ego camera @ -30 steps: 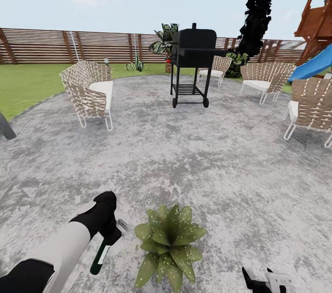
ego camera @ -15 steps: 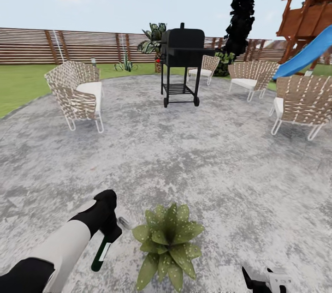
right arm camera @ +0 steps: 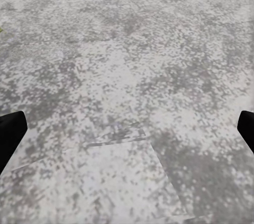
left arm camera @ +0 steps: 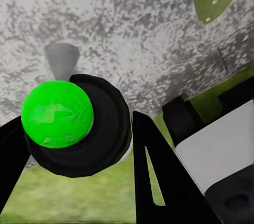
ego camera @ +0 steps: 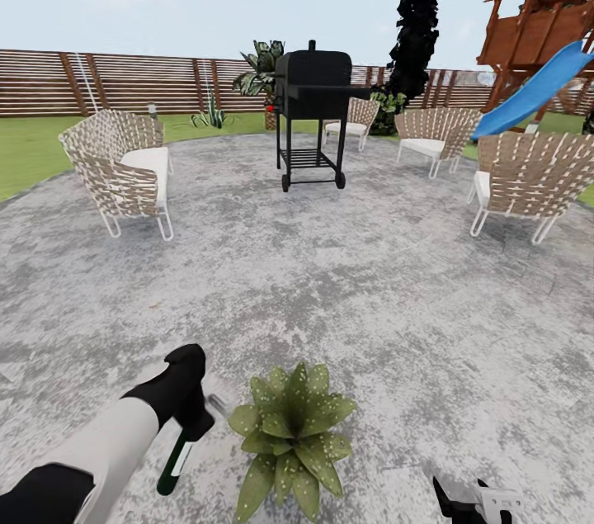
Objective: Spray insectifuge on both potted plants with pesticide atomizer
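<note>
I am pinching the slim dark green-black pesticide atomizer with my left fingers — its white label strip is facing up and it is slanting down toward the near left, just left of the low potted plant with speckled pointed green leaves on the round grey paved patio. In the left wrist view the bottle's round dark body with a bright green end is sitting between my black fingers. My right fingers are hanging at the near right, spread wide over bare paving. Farther off are standing a black wheeled barbecue grill, woven white-cushioned chairs and a brown slatted wooden fence.
</note>
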